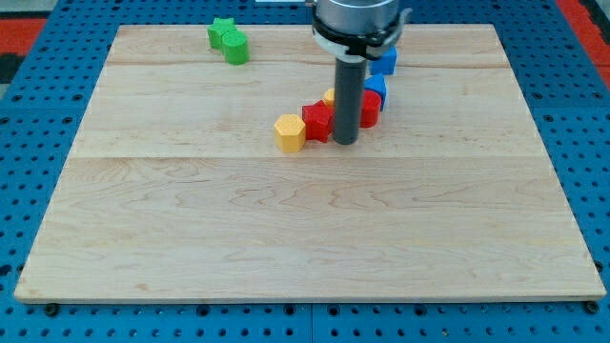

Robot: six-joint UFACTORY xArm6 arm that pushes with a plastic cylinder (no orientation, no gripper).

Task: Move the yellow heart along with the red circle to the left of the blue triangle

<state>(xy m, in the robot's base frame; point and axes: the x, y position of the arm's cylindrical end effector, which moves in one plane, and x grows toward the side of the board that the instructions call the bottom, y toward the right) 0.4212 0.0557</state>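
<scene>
My tip (345, 143) rests on the board just below a cluster of blocks at the upper middle. A red block (317, 121) sits right at the tip's left, and another red block (370, 109) is at its right, partly hidden by the rod. A yellow hexagon-like block (290, 131) lies left of the red one. A second yellow block (330, 96) peeks out behind the rod; its shape is hidden. A blue block (376, 88) and another blue block (384, 62) stand above right of the rod.
Two green blocks (229, 40) lie together at the view's top left. The wooden board (305, 229) sits on a blue pegboard surround. The arm's grey body (355, 24) hangs over the top middle.
</scene>
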